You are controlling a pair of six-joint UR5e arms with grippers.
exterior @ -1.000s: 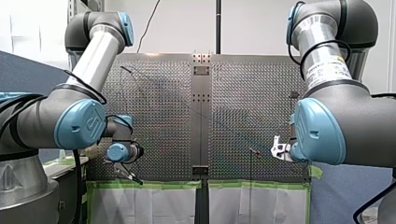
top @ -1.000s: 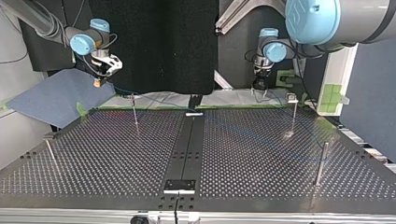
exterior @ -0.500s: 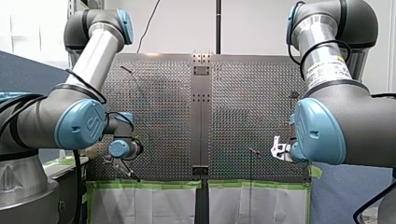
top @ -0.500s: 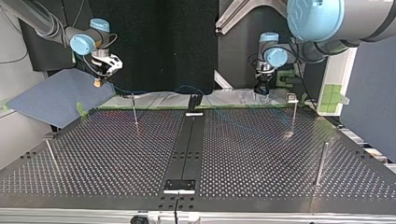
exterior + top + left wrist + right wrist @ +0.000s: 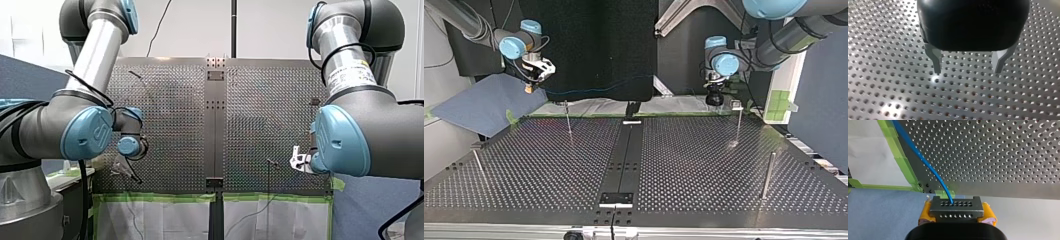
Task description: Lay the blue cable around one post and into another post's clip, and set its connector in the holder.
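Blue cable point(image 5: 923, 161) from connector point(image 5: 956, 207) — end unseen

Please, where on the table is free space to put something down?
Both perforated halves beside the black centre strip are bare apart from thin posts. The far edge is crowded with the blue cable, my right tool and my left tool.

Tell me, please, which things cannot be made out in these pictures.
Blue cable: in the top view it fades into the dark backdrop; its far end is lost.
Clip on the post at the top view's right: too small to show its shape.
My right gripper: in the front view, mostly hidden behind its own arm.
Connector: in the right wrist view, its lower part sits behind the gripper's body.
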